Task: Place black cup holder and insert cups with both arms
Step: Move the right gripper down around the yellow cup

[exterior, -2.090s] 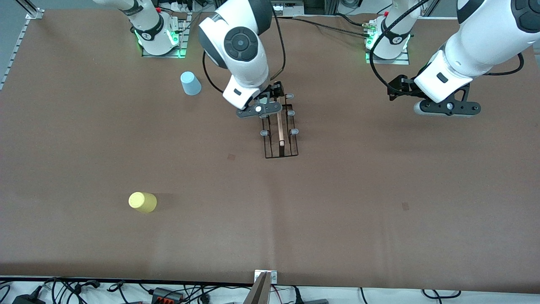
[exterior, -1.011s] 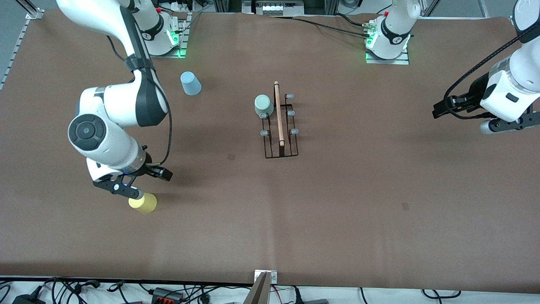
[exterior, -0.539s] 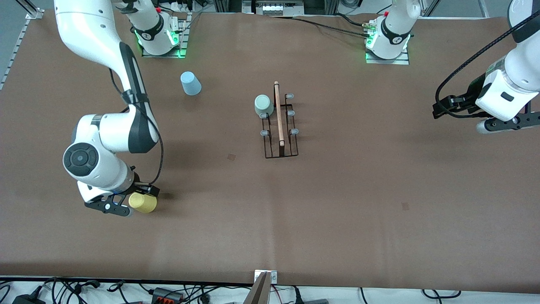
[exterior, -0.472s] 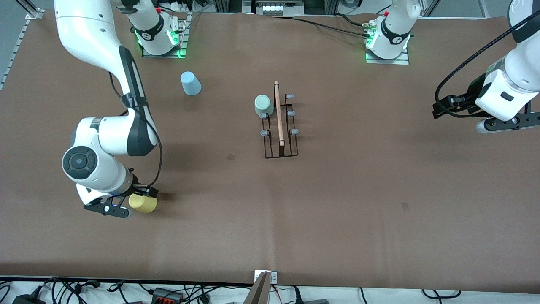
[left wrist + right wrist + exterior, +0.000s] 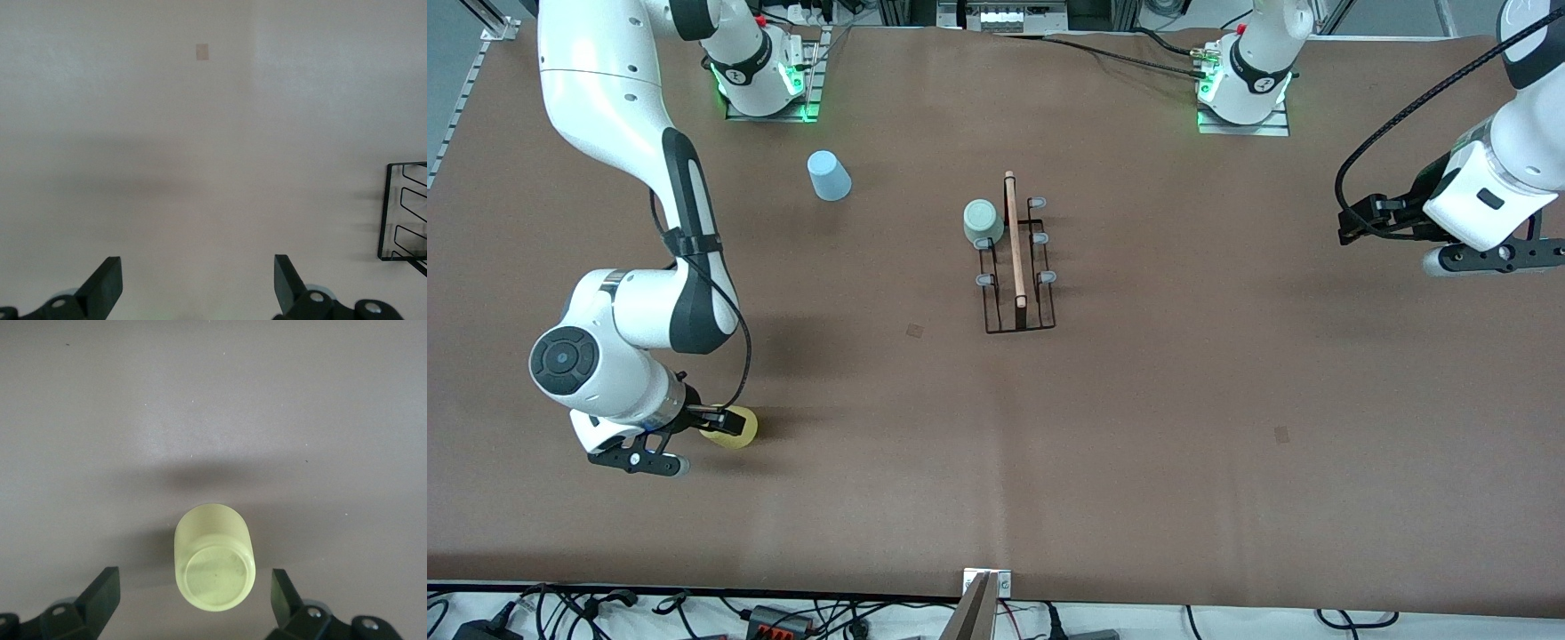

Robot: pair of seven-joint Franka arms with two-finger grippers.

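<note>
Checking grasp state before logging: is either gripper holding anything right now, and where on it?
Nothing is held. The right gripper is open, its fingers apart on either side of the yellow cup, not touching it. The left gripper is open over bare table.

- A brown table cover (image 5: 1138, 427) is lying flat across the whole work surface
- Black cables (image 5: 560, 609) and plugs are trailing along the table edge nearest the front camera
- A metal bracket (image 5: 987, 582) is sitting at the middle of that edge
- Two small darker patches (image 5: 914, 330) are showing on the cover
</note>
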